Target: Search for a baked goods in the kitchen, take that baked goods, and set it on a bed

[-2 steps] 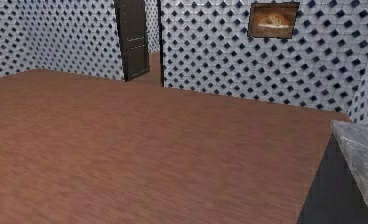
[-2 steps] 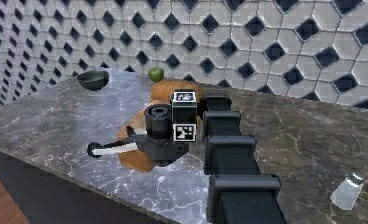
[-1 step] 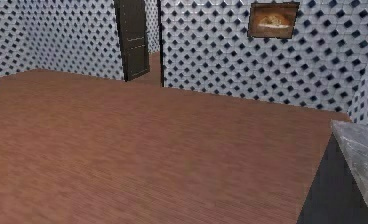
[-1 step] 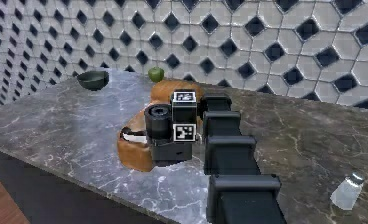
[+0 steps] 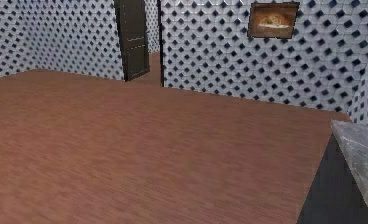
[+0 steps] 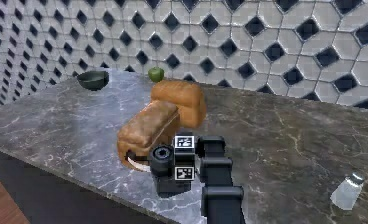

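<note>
Bread loaf point(image 6: 147, 128) lies on veined grey marble counter point(image 6: 292, 140) | brown, crusted, blocky | long axis runs diagonally up-right in arm side view, near end just beyond gripper point(image 6: 144, 160) | second loaf point(image 6: 182, 98) just behind | whether fingers hold anything: cannot tell, loaf sits right behind them

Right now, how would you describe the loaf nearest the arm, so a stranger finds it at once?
Find the marble counter against the diamond-patterned wall. Two loaves lie near its middle. Take the nearer loaf, closer to the counter's front edge: it is longer and less orange than the orange-brown loaf behind it.
</note>
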